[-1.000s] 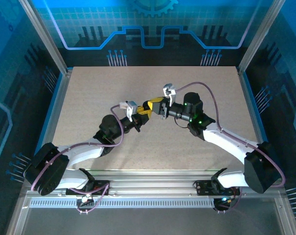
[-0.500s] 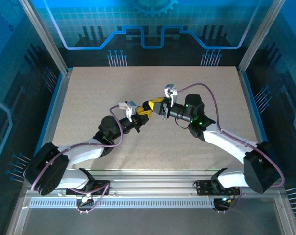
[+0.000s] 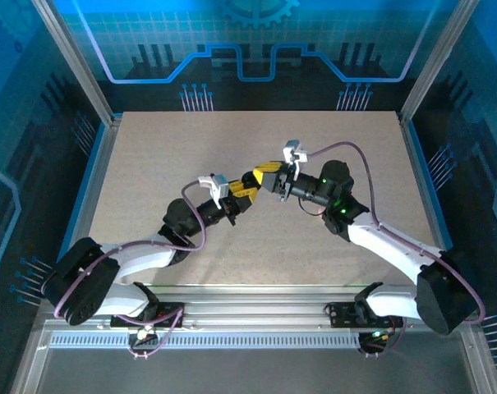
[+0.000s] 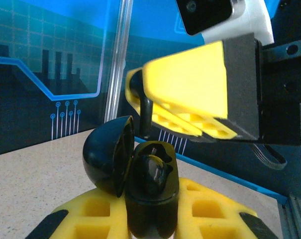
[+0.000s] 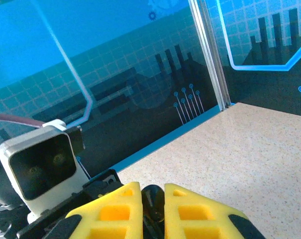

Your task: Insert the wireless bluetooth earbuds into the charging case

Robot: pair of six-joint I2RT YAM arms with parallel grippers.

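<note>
the left gripper (image 3: 241,190) is clenched on the lower body of the black charging case (image 4: 151,204). it holds the case upright between its yellow fingers, with the lid (image 4: 108,157) swung open to one side, just above the fingertips. something glossy and black sits in the case mouth. it may be an earbud already seated, but i can't say for sure.

the right gripper (image 5: 151,191) is pinched shut on a black earbud (image 4: 144,114). the bud's head is caught between the fingertips and the stem hangs out past them, pointing down at the open case just below. from here i can't tell whether the stem touches the rim.

i'd judge that little piece to weigh next to nothing. it looks like hard, shiny plastic, so it could squirt or twist out of a pinch. gripping the head and leaving the stem free looks the right way to hold it, since the stem has to slide into its socket.

the case is smooth and rounded too, and could roll in the left gripper's fingers if pushed off-centre. the open lid's hinge looks like the weak spot, so any pushing is best kept straight down and gentle.
</note>
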